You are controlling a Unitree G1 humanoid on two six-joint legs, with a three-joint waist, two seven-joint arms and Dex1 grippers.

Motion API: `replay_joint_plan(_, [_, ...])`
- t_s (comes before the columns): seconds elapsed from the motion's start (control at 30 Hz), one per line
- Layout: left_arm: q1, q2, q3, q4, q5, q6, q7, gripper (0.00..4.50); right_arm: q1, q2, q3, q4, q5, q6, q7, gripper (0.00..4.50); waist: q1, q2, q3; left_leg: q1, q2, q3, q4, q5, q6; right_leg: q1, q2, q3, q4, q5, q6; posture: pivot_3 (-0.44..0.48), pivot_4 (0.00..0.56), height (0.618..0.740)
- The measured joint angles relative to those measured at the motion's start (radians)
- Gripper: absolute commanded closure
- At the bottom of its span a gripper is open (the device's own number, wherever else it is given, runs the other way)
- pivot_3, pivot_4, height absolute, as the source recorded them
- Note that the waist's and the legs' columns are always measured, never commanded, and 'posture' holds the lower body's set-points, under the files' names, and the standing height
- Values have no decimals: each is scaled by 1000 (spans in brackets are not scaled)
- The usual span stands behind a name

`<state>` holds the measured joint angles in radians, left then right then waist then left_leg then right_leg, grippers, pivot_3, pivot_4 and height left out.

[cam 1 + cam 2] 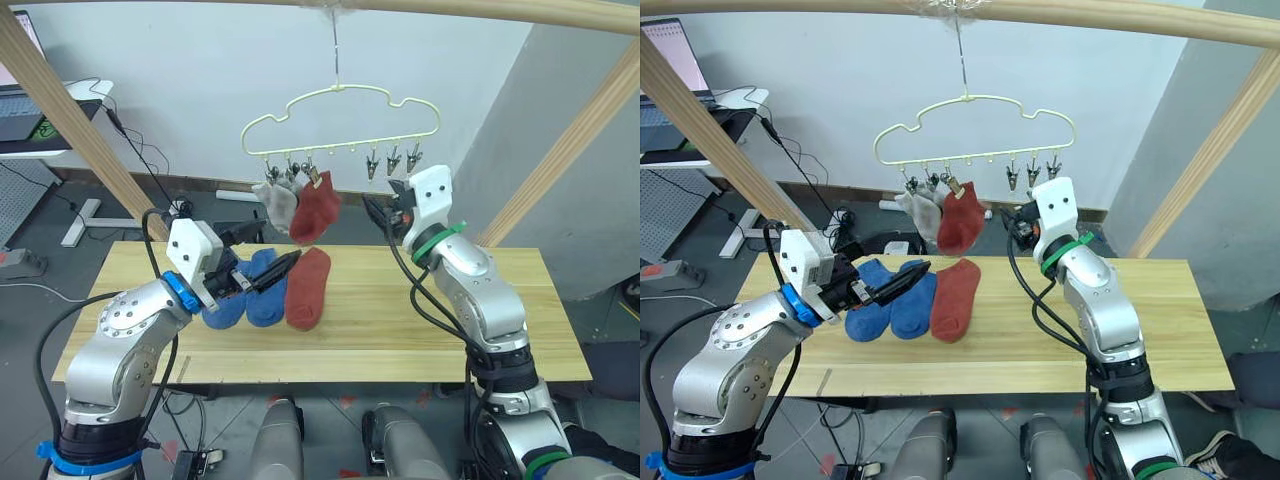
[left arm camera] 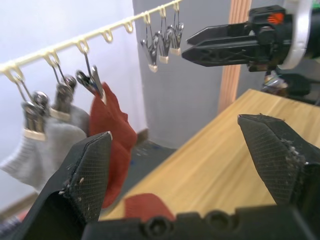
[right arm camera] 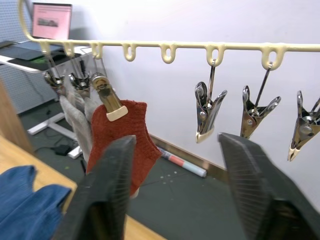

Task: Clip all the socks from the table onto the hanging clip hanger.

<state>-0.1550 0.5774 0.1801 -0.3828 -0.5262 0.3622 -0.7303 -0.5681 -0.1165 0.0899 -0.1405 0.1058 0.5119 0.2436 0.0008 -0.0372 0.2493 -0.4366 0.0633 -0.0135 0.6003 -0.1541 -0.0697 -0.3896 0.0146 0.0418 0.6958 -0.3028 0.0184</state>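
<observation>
Light plank table [image 1: 430, 330] under a wooden frame, white wall behind, small white desk with a laptop [image 1: 18, 105] off to the left. Overhead, cream clip hanger [image 1: 340, 110] on a hook, cloud-shaped, six metal clips along the bar. Two light grey socks [image 1: 277, 200] and one rust-red sock [image 1: 316, 208] clipped on the left three clips, hanging just above the table's far edge; three clips [image 1: 393, 160] on the right side bare. On the table, left of centre: two blue socks [image 1: 250, 290] side by side, touching, and a second rust-red sock [image 1: 308, 288] just beside them to the right, all lying flat. Left gripper [image 1: 268, 277] high over the blue socks, fingers [image 2: 87, 175] spread wide, grasping nothing. Right gripper [image 1: 378, 212] raised near the bare clips, just below them, fingers [image 3: 112, 185] parted, likewise released and holding nothing.
</observation>
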Motion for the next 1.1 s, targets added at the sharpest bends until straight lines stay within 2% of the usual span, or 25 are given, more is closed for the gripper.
replay_joint_plan(0.13, [-12,-15,1,7,29,-69,0,0,-56,27,2,103,-17,-45,-31,1617,0,0,0,0,0,0,0,0,0,0,0,0,0,0,0,124,199,740])
replay_joint_plan(0.6, [-28,-34,0,-50,15,-30,54,0,-199,67,-40,388,-46,-194,-104,1617,3,1,1,0,0,0,-2,0,0,0,1,0,0,0,0,136,222,740])
replay_joint_plan(1.1, [-37,-54,-18,-51,18,-22,74,0,-235,133,-50,423,-27,-235,-83,1617,4,1,1,0,1,-1,-3,0,0,0,1,0,0,0,0,131,228,740])
